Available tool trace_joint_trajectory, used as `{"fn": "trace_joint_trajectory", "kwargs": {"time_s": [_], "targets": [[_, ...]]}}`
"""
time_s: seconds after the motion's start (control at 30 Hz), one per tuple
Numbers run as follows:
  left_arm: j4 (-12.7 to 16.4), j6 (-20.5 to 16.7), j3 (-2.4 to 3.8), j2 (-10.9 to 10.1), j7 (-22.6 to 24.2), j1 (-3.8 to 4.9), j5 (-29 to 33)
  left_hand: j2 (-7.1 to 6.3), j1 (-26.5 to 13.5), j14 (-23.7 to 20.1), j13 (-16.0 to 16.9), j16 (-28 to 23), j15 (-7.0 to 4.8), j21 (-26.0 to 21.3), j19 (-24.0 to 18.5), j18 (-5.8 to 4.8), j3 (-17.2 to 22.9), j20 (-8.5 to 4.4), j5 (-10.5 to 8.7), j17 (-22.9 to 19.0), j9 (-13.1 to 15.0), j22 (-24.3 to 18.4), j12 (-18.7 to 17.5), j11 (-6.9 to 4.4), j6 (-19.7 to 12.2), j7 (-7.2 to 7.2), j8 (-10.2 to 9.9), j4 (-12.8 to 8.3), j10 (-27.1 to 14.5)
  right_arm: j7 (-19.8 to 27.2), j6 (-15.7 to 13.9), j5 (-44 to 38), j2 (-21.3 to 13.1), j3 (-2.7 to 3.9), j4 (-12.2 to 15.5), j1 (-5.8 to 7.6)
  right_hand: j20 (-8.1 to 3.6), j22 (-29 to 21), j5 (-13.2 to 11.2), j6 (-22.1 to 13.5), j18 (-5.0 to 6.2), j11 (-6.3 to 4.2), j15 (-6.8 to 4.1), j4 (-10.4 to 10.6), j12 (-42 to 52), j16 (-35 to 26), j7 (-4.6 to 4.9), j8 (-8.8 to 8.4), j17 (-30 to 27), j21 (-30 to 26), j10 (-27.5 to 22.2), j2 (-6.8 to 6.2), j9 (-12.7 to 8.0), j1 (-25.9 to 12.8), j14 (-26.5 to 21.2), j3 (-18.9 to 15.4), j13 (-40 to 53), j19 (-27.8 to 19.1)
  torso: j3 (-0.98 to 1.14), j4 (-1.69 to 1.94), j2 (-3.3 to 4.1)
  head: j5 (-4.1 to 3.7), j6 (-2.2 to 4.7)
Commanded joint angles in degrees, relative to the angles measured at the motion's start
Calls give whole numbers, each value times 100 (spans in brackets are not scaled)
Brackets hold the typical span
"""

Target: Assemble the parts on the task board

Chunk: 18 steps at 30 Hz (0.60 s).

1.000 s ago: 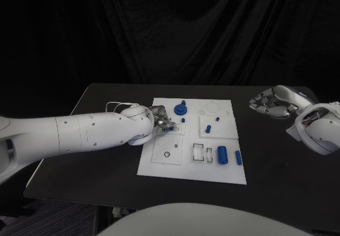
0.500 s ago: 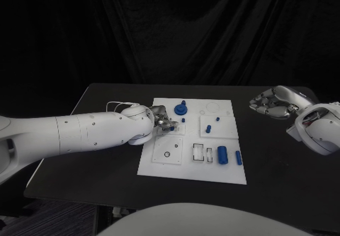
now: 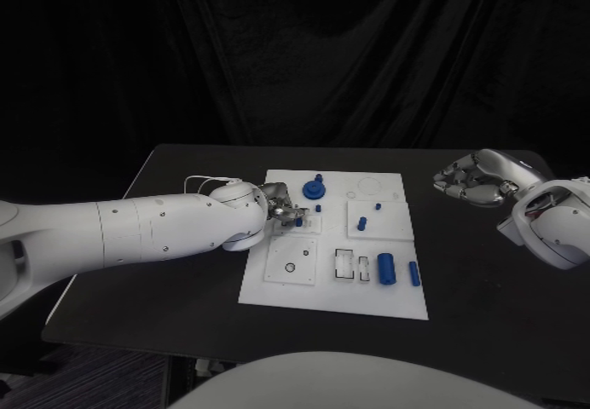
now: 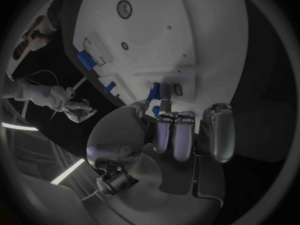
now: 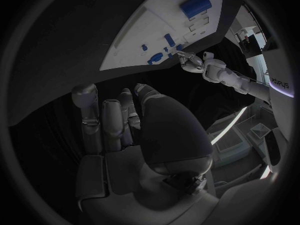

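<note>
Looking down from the head camera, you've got the left hand (image 3: 281, 210) over the far-left part of the white rectangular task board (image 3: 295, 290), its silver fingers bunched round a small blue peg-shaped part (image 3: 299, 221). Your left wrist camera shows that blue peg (image 4: 154, 90) right at the fingertips (image 4: 164, 106), touching the board's surface beside a small slot, and it does look pinched there, though the fingers cover most of it and you can't make out whether it's seated. The white forearm hides the board's left edge alongside it.

Over on the other side, your right hand (image 3: 473, 180) hangs above the black table (image 3: 184, 175), well clear of the board's right edge, fingers curled in on nothing. The right wrist camera confirms it: the fingers (image 5: 110, 120) reach forward, half curled, empty.

Elsewhere on the board, a round blue knob-shaped part (image 3: 314, 187) sits at the far end, a short blue pin (image 3: 361, 224) lies in the middle, and a fat blue cylinder (image 3: 386, 267) rests near the front with a slimmer blue bar (image 3: 413, 273) just beside it. They're too small to tell you whether any are fixed in place.
</note>
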Motion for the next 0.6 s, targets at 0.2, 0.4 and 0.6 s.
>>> {"fn": "trace_joint_trajectory", "kwargs": {"time_s": [0.2,0.4,0.6], "targets": [[126,-161,-43,-103,40,-60,14,-29,113,595,1501,15,-64,23,37,81,-234,-69,205,1510,-33,585,21,-78,86,-69,332,21,596,-117,2,-35,-26,5,9,-17,10,382,56,16,86,-18,-3,0,-19,-21,5,-25,-6,-26,-15,1,-10,70,-37,41,-4,-12,-1,2,3,-2,2],[364,-338,-41,-259,15,58,14,36,260,595,1501,15,-116,65,95,62,-536,-123,235,1510,955,668,21,-134,-232,-132,956,27,596,-129,-8,-35,-32,5,-2,-18,11,385,84,13,85,-16,-2,4,-17,-20,7,-27,-7,-23,-14,2,-11,65,-37,49,-5,-9,-3,-1,2,16,2],[457,-87,-41,-312,-128,442,14,87,283,595,1501,15,-119,88,118,52,-650,-128,191,1510,1262,710,21,-136,-383,-134,1121,35,596,-138,-24,-35,-15,5,-19,-18,11,386,101,12,85,-14,-1,12,-18,-15,9,-29,-3,-26,-15,3,-11,55,-35,53,-8,-8,-3,-3,-6,50,2]]}}
